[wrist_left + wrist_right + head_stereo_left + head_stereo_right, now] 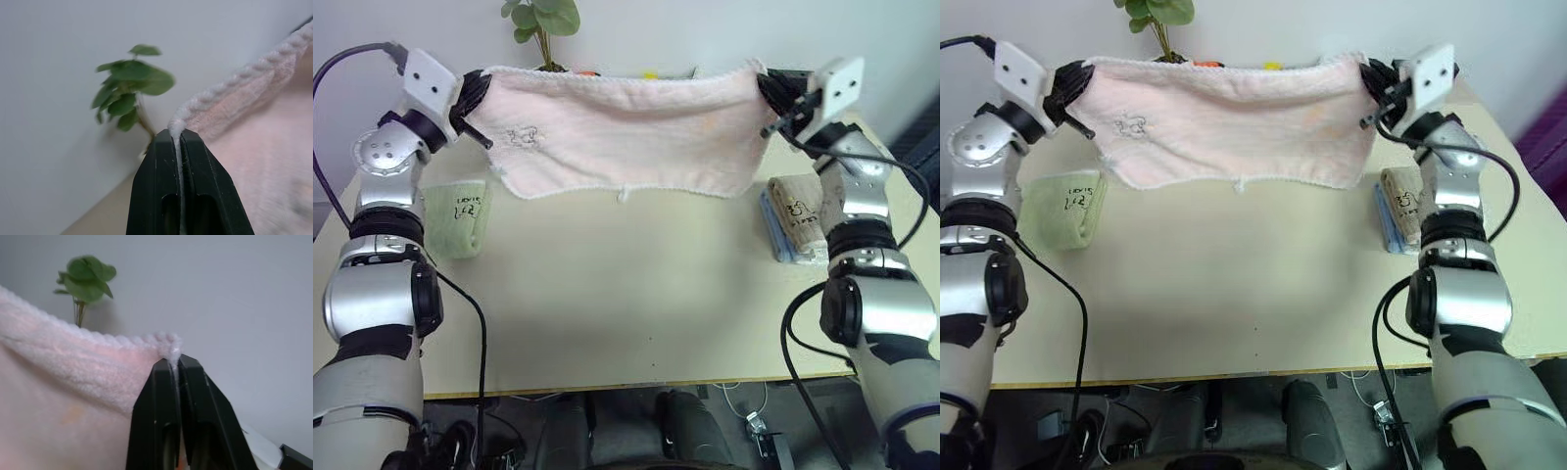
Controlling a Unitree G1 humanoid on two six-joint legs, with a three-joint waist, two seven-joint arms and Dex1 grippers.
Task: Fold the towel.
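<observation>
The left claw (pixel 478 98) and right claw (pixel 770 96) pinch the pink towel's (pixel 626 127) upper corners, stretching it above the table (pixel 626 294).

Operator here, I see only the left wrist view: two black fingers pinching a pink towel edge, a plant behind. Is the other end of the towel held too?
Observer: Yes. The right gripper is shut on the far top corner of the pale pink fluffy terry towel.
Operator: Does the towel touch the table?
Observer: It seems not. It hangs spread between the left gripper and the right one, its lower edge above the beige table.
Operator: Anything else on the table?
Observer: A folded light green towel lies on the robot's left, a folded beige towel on its right.
</observation>
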